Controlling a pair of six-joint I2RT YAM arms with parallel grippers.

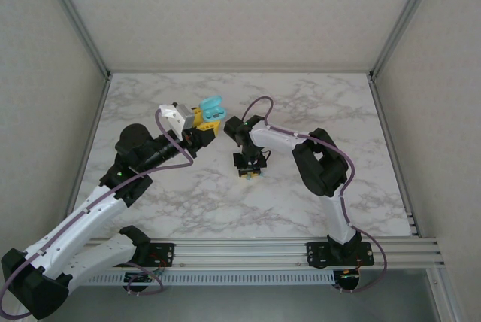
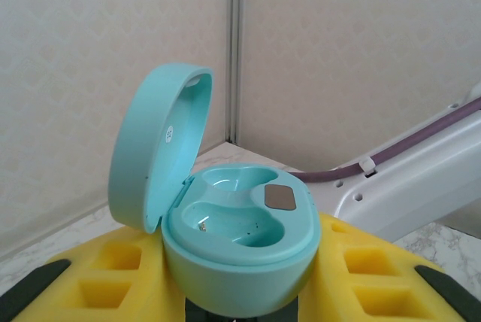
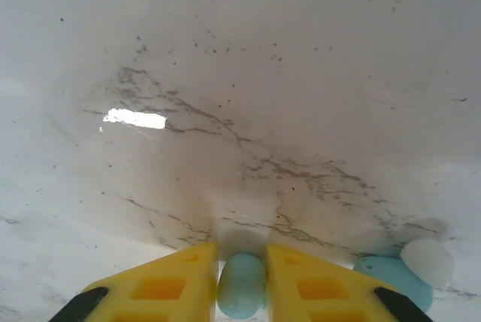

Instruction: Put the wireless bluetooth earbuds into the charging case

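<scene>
Currently: teal earbud [image 3: 242, 290], likely light and slick, pinched across its body by right gripper [image 3: 242, 253] on marble table [image 3: 225, 51]; second earbud [image 3: 389, 274] at its 3 o'clock. Open charging case [image 2: 240, 224] clamped in left gripper [image 2: 237, 265].

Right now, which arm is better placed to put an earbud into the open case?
The right. The right fingers are closed on a teal earbud on the marble table, while the left fingers are occupied holding the open charging case, both wells empty.
</scene>
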